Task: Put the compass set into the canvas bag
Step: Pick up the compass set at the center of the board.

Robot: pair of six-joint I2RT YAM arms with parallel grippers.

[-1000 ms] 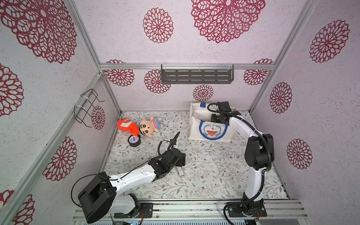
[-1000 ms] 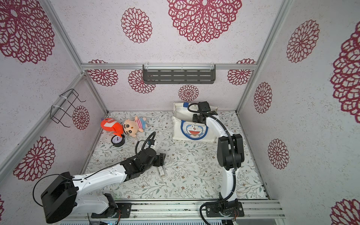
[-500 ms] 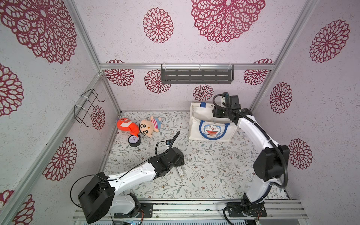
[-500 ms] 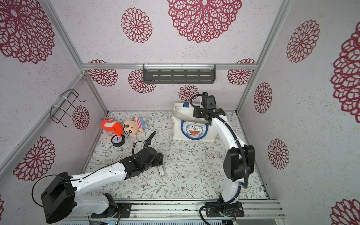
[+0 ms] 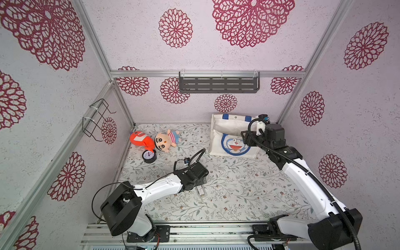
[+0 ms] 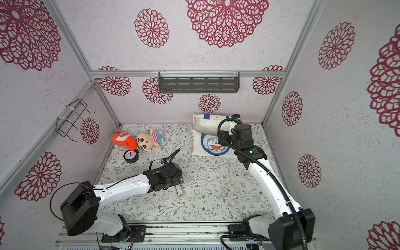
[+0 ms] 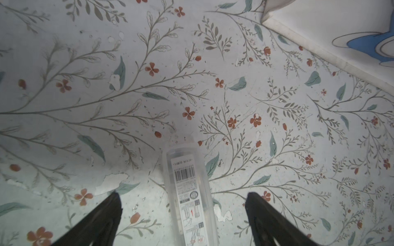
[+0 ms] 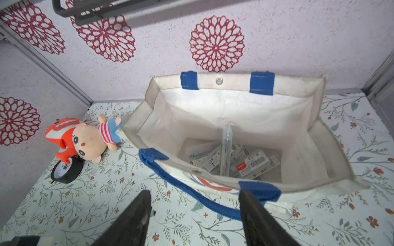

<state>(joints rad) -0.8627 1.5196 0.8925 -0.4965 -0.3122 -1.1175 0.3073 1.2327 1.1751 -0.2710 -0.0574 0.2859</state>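
Note:
A clear plastic compass set (image 7: pixel 189 191) with a barcode label lies flat on the flowered table (image 5: pixel 238 194) in both top views (image 6: pixel 180 191). My left gripper (image 7: pixel 183 194) hovers just over it, open, one finger on each side and neither touching the case. The canvas bag (image 5: pixel 218 129) stands open at the back right (image 6: pixel 205 127). Several more compass set boxes (image 8: pixel 251 164) lie on its floor, and one clear case (image 8: pixel 226 149) leans upright among them. My right gripper (image 8: pixel 194 192) hangs open above the bag's front rim and blue handle (image 8: pixel 191 200), holding nothing.
A plush doll (image 5: pixel 165 140), an orange plush (image 5: pixel 139 138) and a black alarm clock (image 5: pixel 149 155) sit at the back left. A wire rack (image 5: pixel 97 119) hangs on the left wall and a grey shelf (image 5: pixel 218 83) on the back wall.
My right arm has drawn back from over the bag's mouth toward its front edge, its elbow swinging right and its jaws opening. My left jaws have spread wider over the case.

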